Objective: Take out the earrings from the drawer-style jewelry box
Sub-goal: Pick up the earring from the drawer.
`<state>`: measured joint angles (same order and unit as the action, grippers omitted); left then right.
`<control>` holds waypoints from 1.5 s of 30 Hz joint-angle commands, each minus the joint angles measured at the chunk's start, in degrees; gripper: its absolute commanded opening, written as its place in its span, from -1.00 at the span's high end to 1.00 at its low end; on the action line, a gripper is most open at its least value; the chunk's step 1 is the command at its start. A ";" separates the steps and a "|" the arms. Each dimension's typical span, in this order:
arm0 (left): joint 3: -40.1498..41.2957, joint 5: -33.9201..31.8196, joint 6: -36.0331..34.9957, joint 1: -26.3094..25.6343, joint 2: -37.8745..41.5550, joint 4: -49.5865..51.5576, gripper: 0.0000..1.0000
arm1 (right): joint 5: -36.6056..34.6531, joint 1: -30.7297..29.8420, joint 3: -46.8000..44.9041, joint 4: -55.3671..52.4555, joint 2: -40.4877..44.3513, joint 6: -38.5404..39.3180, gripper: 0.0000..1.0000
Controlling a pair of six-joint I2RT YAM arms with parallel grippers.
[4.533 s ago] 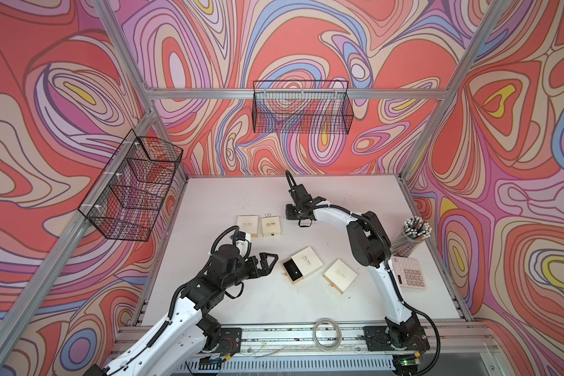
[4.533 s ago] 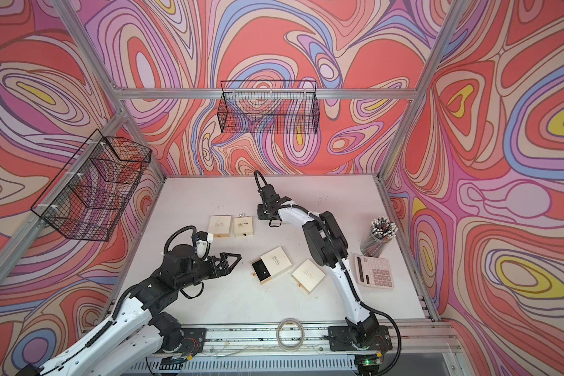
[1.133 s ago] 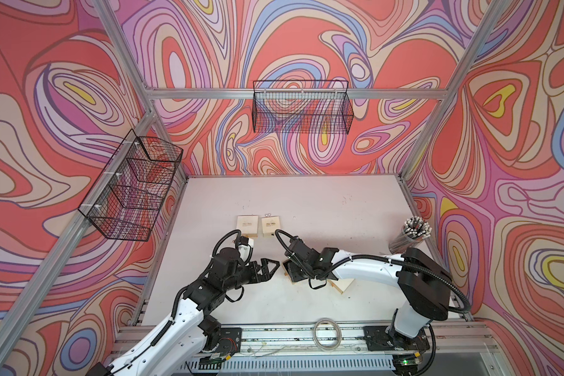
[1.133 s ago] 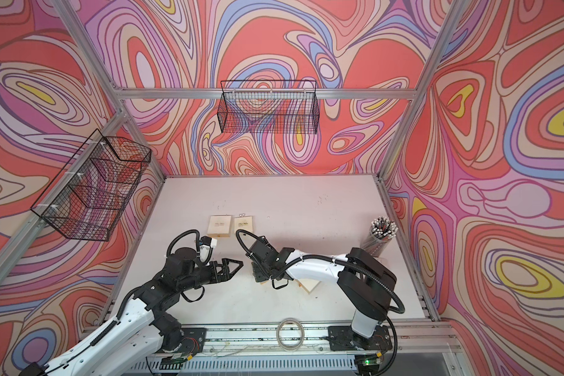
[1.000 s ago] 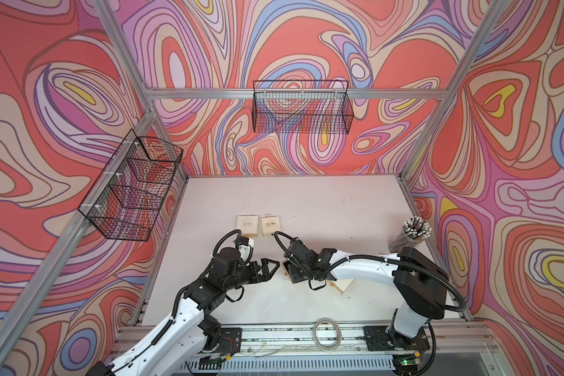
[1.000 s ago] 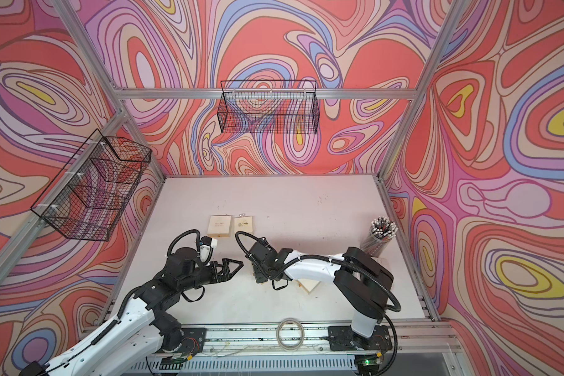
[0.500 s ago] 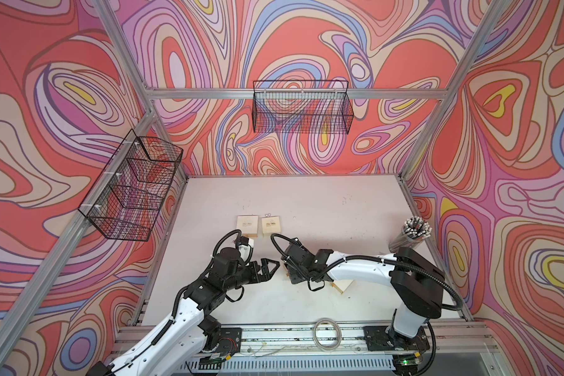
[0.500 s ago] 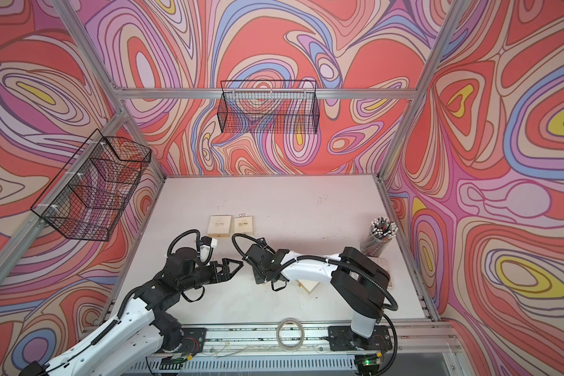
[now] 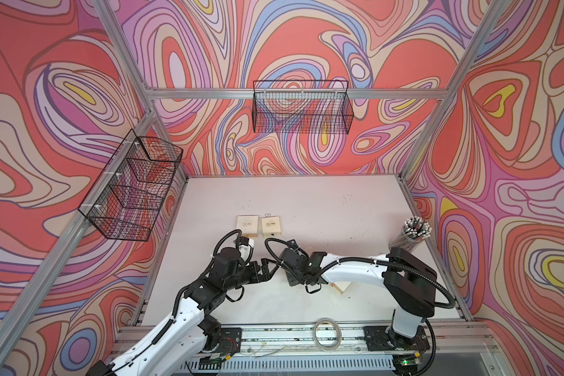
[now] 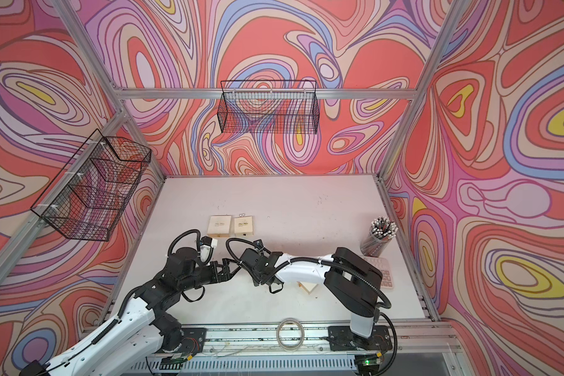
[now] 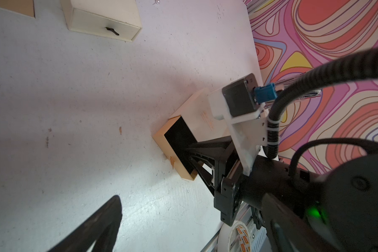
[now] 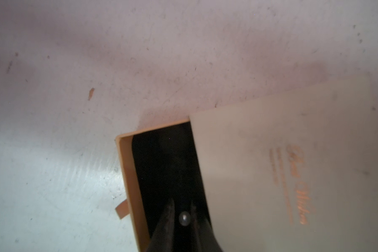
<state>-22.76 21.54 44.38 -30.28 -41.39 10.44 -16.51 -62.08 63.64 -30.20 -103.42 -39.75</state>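
Reaching into the open drawer (image 12: pixel 123 174) of the box (image 12: pixel 271 152), the right gripper (image 12: pixel 182 205) has its jaws drawn narrow either side of a pearl earring (image 12: pixel 184 218) on the black lining. Whether they pinch it is unclear. The left gripper (image 9: pixel 270 268) gapes wide nearby.

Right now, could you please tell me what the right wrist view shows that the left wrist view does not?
Only the right wrist view shows a tiny silvery earring between the fingertips of the right pincer. Only the left wrist view shows a closed cream box and a roll of tape. Both show the open drawer with its black lining, on the table.
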 commanded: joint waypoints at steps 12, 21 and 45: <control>-0.42 -0.55 0.36 0.39 -0.32 -0.64 -1.00 | -0.14 -0.84 -0.97 0.83 2.17 -1.28 0.88; -0.97 -0.39 0.36 0.40 -0.89 -0.86 -1.00 | 1.15 -0.85 -1.15 2.21 4.89 -1.38 0.90; -1.39 -0.54 0.27 0.39 -0.90 -0.60 -1.00 | 2.35 6.31 6.94 6.33 2.88 4.95 0.92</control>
<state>-22.83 21.19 44.60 -30.15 -42.50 10.39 -14.90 -58.26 69.06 -25.78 -99.55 -36.56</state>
